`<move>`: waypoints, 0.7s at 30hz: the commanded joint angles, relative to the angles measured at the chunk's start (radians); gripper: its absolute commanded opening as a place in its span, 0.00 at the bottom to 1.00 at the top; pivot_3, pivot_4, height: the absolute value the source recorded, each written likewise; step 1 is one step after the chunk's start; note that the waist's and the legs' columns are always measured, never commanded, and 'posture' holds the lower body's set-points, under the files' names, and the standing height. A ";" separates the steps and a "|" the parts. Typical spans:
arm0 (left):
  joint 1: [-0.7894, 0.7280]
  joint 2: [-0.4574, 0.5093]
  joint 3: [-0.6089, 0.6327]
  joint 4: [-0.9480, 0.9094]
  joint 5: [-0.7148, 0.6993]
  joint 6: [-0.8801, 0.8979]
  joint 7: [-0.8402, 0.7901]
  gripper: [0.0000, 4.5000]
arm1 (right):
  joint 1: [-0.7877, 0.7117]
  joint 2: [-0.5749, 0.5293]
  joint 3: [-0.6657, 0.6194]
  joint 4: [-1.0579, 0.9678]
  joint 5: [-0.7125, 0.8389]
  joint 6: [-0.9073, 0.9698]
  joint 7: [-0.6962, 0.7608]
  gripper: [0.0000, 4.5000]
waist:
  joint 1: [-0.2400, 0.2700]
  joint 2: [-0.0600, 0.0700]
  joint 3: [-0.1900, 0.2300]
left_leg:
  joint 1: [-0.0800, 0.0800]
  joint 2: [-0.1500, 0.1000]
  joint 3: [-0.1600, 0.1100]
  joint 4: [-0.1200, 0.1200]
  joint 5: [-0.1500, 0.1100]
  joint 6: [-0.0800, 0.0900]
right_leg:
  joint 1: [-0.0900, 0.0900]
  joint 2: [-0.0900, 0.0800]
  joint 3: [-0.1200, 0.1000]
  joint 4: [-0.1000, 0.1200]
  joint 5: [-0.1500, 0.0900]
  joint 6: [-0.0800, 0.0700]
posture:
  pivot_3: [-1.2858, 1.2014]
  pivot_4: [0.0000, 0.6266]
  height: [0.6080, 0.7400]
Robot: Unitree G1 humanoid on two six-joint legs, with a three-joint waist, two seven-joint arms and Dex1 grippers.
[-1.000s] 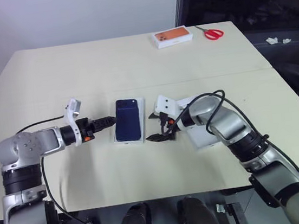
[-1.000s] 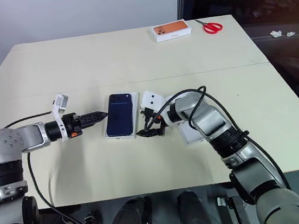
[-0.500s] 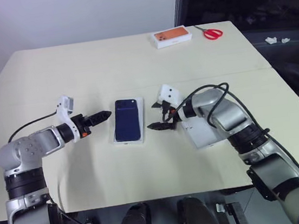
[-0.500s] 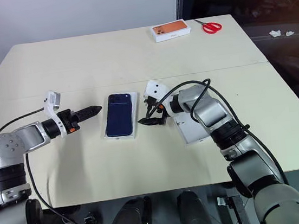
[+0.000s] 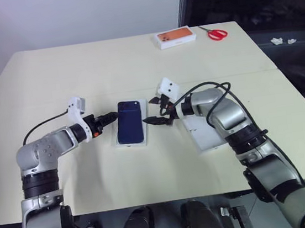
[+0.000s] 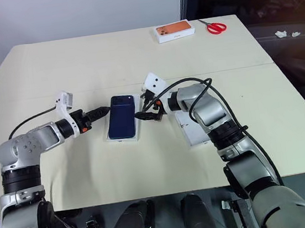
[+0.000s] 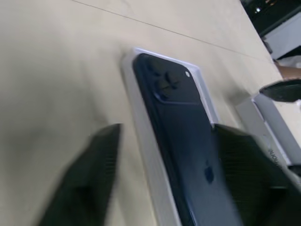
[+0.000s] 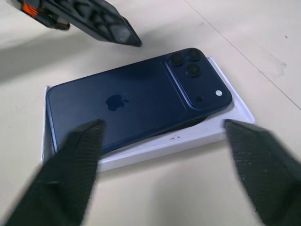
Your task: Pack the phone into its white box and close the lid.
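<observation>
In the middle of the pale wooden counter [image 5: 80,67] lies the dark navy-blue glossy slab phone [image 5: 129,122], back up, with its camera cluster at the far corner, resting in the shallow white rectangular cardboard box [image 5: 142,142], whose rim shows as a thin white border around it. In the right wrist view the phone [image 8: 136,101] sits slightly askew, one long edge lifted over the white rim [image 8: 197,136] rather than lying flat inside. Just to the left of the phone, the left end effector [image 5: 110,117] points at the phone's far left corner, its two black fingers [image 7: 80,188] parted, one on the counter side and one over the phone's back, nothing clamped between them. Just to the right of the box, the right end effector [image 5: 155,110] hovers near the phone's far right edge with its black fingers [image 8: 75,160] spread wide apart and grasping nothing. Beneath the right forearm, beside the box, lies a flat white rectangular cardboard piece [image 5: 207,139]; I cannot tell if it is the lid. Well away, at the far edge of the counter, stand an orange-topped white box [image 5: 176,36] and, just to its right, a pair of red-handled scissors [image 5: 216,33]
</observation>
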 commanded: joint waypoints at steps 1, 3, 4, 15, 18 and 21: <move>-0.025 -0.009 0.000 -0.015 0.020 -0.042 0.015 0.23 | -0.029 0.007 -0.022 -0.012 0.006 -0.022 -0.009 0.46 | 0.000 0.000 0.000 | 0.000 0.000 0.000 0.000 0.000 0.000 | 0.000 0.000 0.000 0.000 0.000 0.000 | 0.52 0.24 1.00; -0.016 -0.022 -0.052 -0.024 0.069 -0.094 0.015 0.01 | -0.031 0.008 -0.022 -0.004 0.001 -0.024 -0.019 0.23 | -0.001 0.000 0.000 | 0.000 0.000 0.000 0.000 0.000 0.000 | 0.000 0.000 0.000 0.000 0.000 0.000 | 0.52 0.24 1.00; -0.009 -0.030 -0.090 -0.030 0.104 -0.132 0.015 0.01 | -0.033 0.009 -0.022 0.003 -0.003 -0.025 -0.026 0.23 | 0.001 0.000 0.000 | 0.000 0.000 0.000 0.000 0.000 0.000 | 0.000 0.000 0.000 0.000 0.000 0.000 | 0.52 0.24 1.00; -0.001 -0.137 -0.351 0.035 0.311 -0.279 -0.013 0.01 | -0.038 0.005 -0.011 0.018 -0.018 -0.050 -0.029 0.23 | 0.006 0.001 -0.001 | 0.001 -0.001 0.000 0.002 -0.002 0.003 | 0.003 0.000 0.000 0.000 0.000 0.000 | 0.52 0.24 1.00; 0.001 -0.133 -0.329 0.013 0.298 -0.256 -0.023 0.01 | -0.034 -0.001 -0.012 0.013 -0.021 -0.050 -0.030 0.23 | 0.004 0.001 -0.001 | 0.001 -0.001 0.000 0.002 -0.003 0.005 | 0.003 0.000 0.000 0.000 0.000 0.000 | 0.52 0.24 1.00; 0.007 -0.107 -0.292 -0.009 0.285 -0.259 -0.036 0.01 | -0.027 -0.006 -0.012 0.012 -0.029 -0.051 -0.032 0.23 | 0.000 0.001 -0.001 | 0.001 0.000 0.000 0.002 -0.003 0.005 | 0.002 0.000 0.000 0.000 0.000 0.000 | 0.52 0.24 1.00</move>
